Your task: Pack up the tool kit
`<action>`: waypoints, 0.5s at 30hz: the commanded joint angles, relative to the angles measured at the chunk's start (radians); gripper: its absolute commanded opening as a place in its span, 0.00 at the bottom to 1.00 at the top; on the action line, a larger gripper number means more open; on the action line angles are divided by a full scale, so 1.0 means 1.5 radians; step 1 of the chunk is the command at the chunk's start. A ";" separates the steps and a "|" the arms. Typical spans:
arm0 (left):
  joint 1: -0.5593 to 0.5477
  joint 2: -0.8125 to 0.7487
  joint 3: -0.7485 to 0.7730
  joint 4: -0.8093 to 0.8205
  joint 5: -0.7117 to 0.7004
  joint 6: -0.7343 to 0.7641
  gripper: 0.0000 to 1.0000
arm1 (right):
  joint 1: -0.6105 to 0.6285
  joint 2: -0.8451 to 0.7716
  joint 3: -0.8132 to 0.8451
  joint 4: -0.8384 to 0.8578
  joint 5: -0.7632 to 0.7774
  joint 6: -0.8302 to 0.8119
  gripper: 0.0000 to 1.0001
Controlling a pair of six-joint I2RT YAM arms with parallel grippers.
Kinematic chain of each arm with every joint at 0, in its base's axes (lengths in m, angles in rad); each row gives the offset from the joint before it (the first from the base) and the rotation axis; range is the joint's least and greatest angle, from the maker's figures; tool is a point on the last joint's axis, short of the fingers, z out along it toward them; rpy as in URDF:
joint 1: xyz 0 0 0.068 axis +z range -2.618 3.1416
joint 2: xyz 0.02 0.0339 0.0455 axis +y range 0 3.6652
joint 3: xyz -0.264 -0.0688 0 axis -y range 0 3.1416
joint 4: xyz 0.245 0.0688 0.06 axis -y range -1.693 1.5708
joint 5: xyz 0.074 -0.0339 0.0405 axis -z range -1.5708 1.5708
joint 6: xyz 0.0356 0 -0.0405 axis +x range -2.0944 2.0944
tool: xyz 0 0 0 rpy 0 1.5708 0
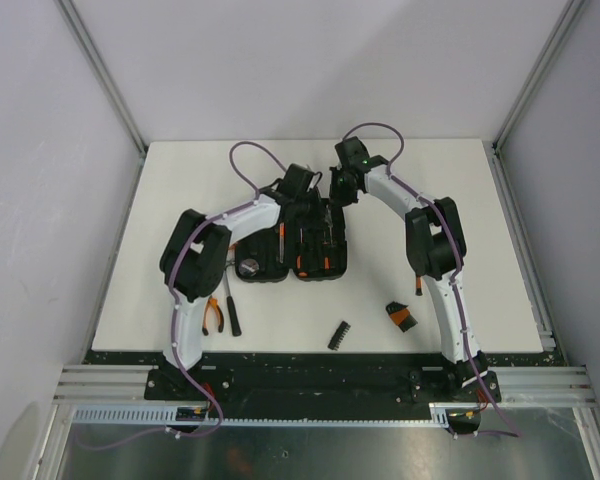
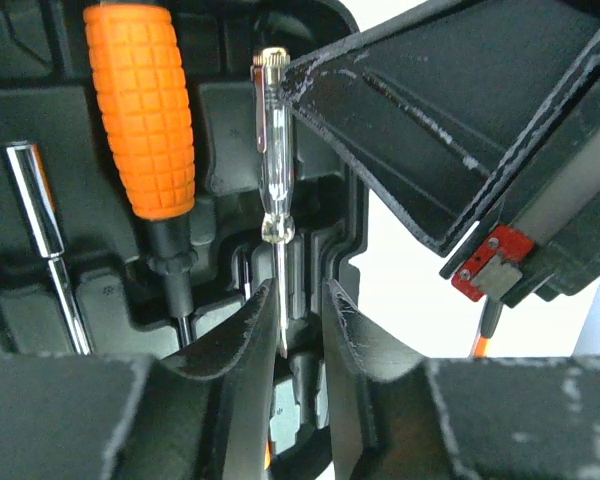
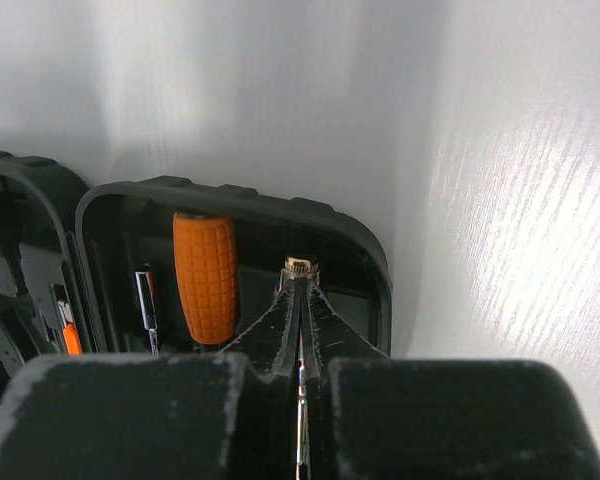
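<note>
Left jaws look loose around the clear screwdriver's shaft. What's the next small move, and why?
Probably lift the left gripper straight up. Its jaws stand apart from the shaft of the clear screwdriver, which lies in the case beside the orange-handled screwdriver, and the shut right gripper sits at its cap, likely steadying it.

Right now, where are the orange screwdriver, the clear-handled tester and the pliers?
orange screwdriver point(image 2: 140, 110): left wrist view, on its ribbed handle.
clear-handled tester point(image 2: 273, 150): left wrist view, on its transparent handle.
pliers point(image 1: 213, 316): top view, on the orange handles.
</note>
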 commanded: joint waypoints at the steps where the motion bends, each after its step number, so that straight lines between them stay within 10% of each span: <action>1: -0.001 0.016 0.042 0.021 -0.036 0.009 0.29 | 0.013 0.062 -0.041 -0.064 0.019 -0.006 0.00; 15: 0.004 0.084 0.100 0.021 -0.086 0.031 0.13 | 0.015 0.056 -0.060 -0.052 0.006 -0.003 0.00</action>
